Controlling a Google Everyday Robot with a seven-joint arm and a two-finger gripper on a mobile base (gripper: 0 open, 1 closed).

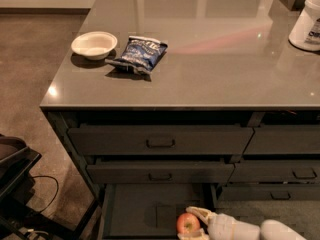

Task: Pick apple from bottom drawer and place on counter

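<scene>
The apple (187, 224) should handle as a firm, fairly light thing with smooth, slippery skin that bruises if squeezed; it is best held across its widest part. It is small, round and red with a yellowish patch. It is held above the open bottom drawer (142, 209), near that drawer's right side. The gripper (190, 224) reaches in from the right, clenched around the apple. The worktop (215, 69) lies well above.
</scene>
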